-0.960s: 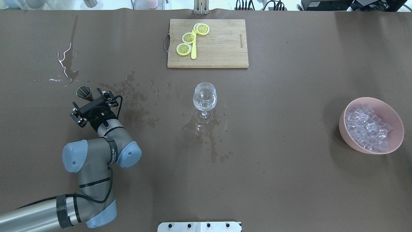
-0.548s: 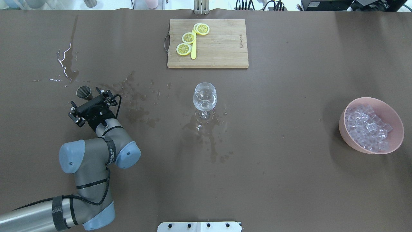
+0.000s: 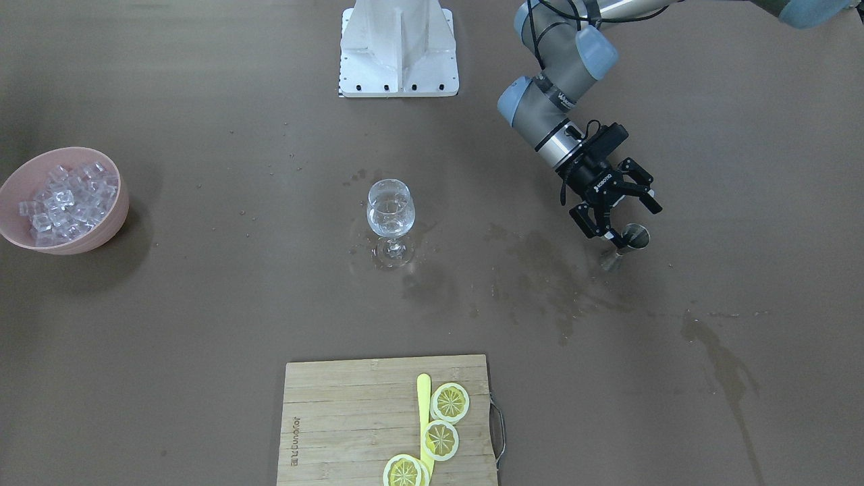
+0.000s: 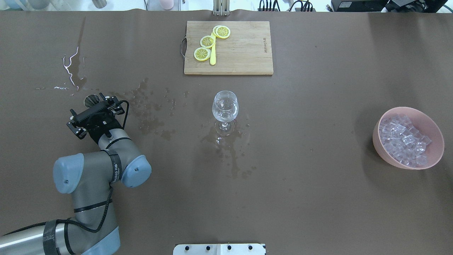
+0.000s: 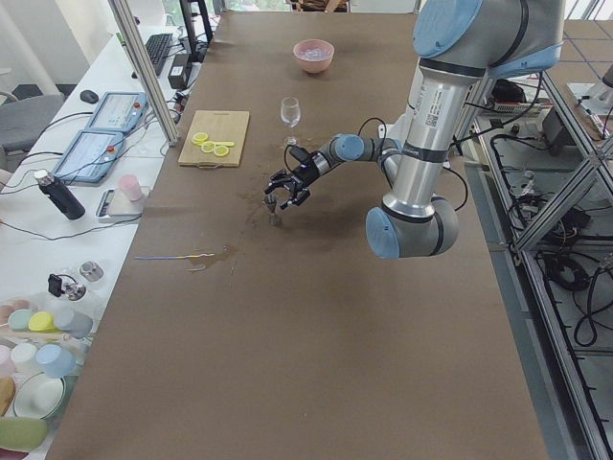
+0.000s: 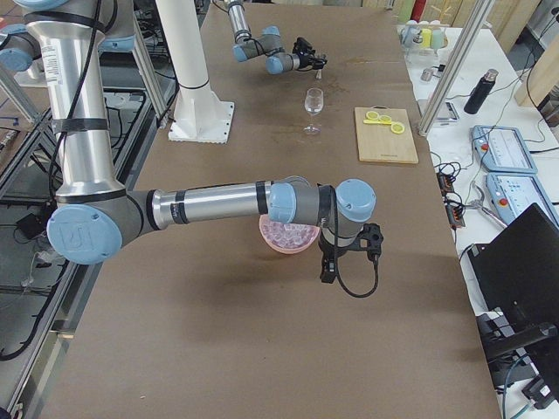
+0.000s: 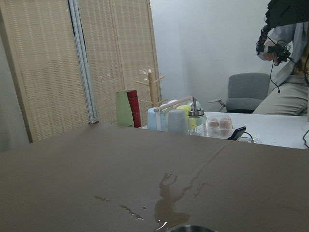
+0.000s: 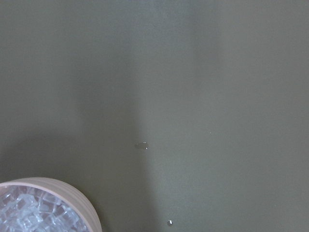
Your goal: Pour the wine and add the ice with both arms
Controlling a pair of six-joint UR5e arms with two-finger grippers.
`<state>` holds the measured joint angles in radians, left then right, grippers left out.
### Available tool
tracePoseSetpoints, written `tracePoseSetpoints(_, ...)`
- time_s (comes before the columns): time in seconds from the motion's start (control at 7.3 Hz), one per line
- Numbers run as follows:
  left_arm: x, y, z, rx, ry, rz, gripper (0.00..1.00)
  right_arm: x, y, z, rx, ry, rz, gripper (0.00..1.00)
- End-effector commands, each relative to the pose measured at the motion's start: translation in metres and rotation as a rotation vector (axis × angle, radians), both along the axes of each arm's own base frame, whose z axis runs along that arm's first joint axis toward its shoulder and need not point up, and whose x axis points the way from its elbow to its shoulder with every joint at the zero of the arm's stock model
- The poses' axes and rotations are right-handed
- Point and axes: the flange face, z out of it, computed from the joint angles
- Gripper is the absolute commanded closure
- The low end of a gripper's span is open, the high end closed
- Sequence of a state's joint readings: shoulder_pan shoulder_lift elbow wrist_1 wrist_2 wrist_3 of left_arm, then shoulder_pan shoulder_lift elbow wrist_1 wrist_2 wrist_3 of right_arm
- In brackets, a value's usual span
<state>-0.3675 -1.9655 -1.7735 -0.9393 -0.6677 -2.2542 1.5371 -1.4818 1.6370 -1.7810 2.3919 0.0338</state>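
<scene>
A clear wine glass (image 4: pixel 225 108) stands upright at the table's middle, also in the front-facing view (image 3: pixel 390 209); I cannot make out wine in it. A pink bowl (image 4: pixel 437 141) at the right holds several ice cubes (image 4: pixel 403 140). A small metal jigger (image 3: pixel 631 239) stands at the left. My left gripper (image 3: pixel 624 217) is open, tilted down right beside the jigger, and partly covers it from overhead (image 4: pixel 95 106). My right gripper (image 6: pixel 349 253) hovers beside the bowl (image 6: pixel 284 237); it is open.
A wooden cutting board (image 4: pixel 244 49) with lemon slices (image 4: pixel 207 41) and a yellow knife lies at the far middle. Wet spill patches (image 4: pixel 226 148) spread around the glass and towards the jigger. The white pedestal base (image 3: pixel 398 50) sits at the robot's edge.
My left arm and gripper have shifted left and slightly towards the far edge, so the gripper now covers part of the jigger from overhead. Glass and bowl have not moved.
</scene>
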Motion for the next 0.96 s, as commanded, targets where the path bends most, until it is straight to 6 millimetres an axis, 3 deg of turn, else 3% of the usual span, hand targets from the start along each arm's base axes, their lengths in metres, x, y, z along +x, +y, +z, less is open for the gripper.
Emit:
tracePoseSetpoints(0.0,-0.021,0.008,-0.036,-0.004,0.003,0.018,0.02,0.000,-0.001,-0.001,0.001,-0.001,0.000,0.00)
tracePoseSetpoints(0.41,-0.058,0.014,-0.093,-0.009,-0.020,0.147,0.02,0.000,-0.007,-0.013,0.027,-0.002,0.000,0.00)
tracePoseSetpoints(0.82,-0.122,-0.010,-0.154,-0.132,0.006,0.415,0.02,-0.003,-0.006,-0.016,0.026,-0.036,0.001,0.00)
